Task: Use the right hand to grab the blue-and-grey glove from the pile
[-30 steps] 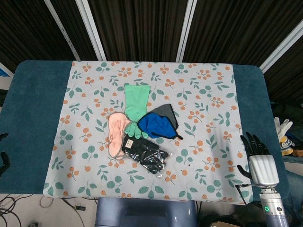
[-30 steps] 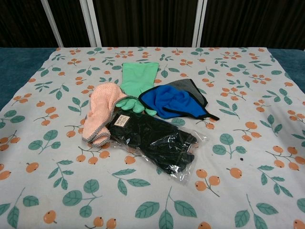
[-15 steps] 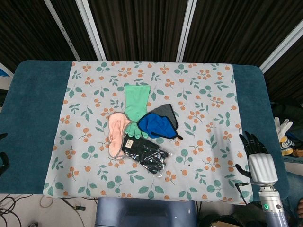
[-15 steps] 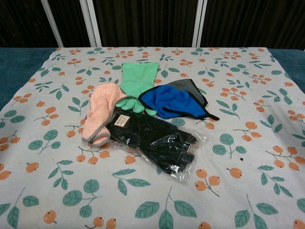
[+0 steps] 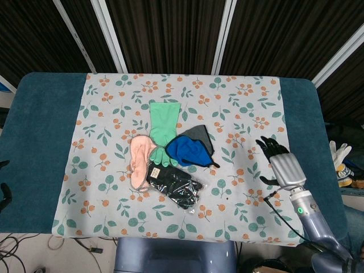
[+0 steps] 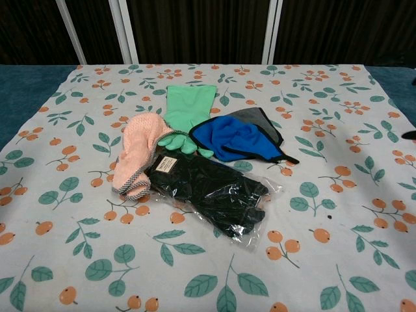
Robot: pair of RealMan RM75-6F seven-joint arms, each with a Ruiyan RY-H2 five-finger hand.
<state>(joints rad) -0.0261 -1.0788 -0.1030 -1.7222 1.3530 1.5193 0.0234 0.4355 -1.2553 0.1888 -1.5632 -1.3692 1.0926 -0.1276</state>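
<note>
Four gloves lie in a pile on the flowery cloth over the bench. At the far left edge, a dark bit of the left hand peeks in, and I cannot tell how its fingers are. Next comes the pink glove, touching the green rubber glove. Just below them sits a pack of black gloves in clear plastic. The blue-and-grey glove lies on the right side of the pile, touching the green one's fingertips. Well apart to the right, the right hand hangs over the cloth, its fingers spread wide and holding nothing.
</note>
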